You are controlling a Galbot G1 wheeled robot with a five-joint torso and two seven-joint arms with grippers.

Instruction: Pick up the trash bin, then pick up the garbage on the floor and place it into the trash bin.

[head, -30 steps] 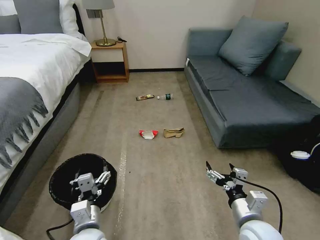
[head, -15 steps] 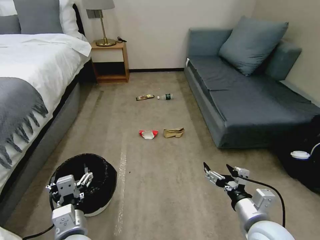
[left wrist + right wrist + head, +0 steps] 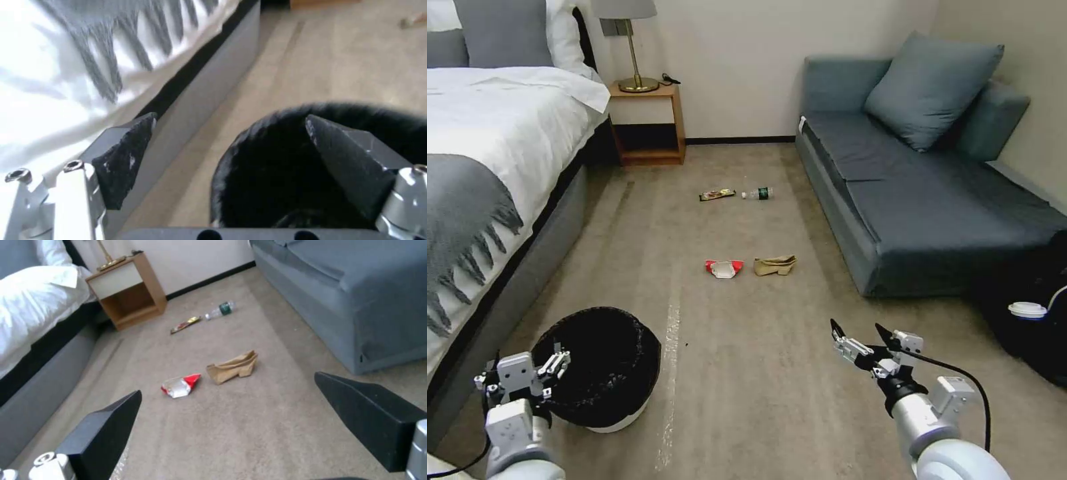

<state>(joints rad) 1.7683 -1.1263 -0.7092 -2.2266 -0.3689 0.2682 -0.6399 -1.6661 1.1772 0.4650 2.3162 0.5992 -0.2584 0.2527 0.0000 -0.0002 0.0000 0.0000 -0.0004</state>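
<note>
Bin [image 3: 602,365] on carpet beside bed [image 3: 487,153], black liner. Left gripper [image 3: 520,373] at bin's left rim, jaws wide apart, holding nothing. Right gripper [image 3: 864,341] well above carpet, near sofa [image 3: 920,193], jaws wide, empty. Ahead on floor: red-white packet [image 3: 724,268] beside brown bag [image 3: 774,265]; farther on, wrapper [image 3: 717,195] and bottle [image 3: 758,193].

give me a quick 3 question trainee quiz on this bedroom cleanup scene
1. True or false: the bin already holds the paper bag.
2. Which claw is beside the bin's rim: A left, B right?
3. Fill in: the bottle lies next to the ____.

Key: 1 false, the bag lies on the floor. 2 A, open at the bin's bed side. 3 wrapper.
</note>
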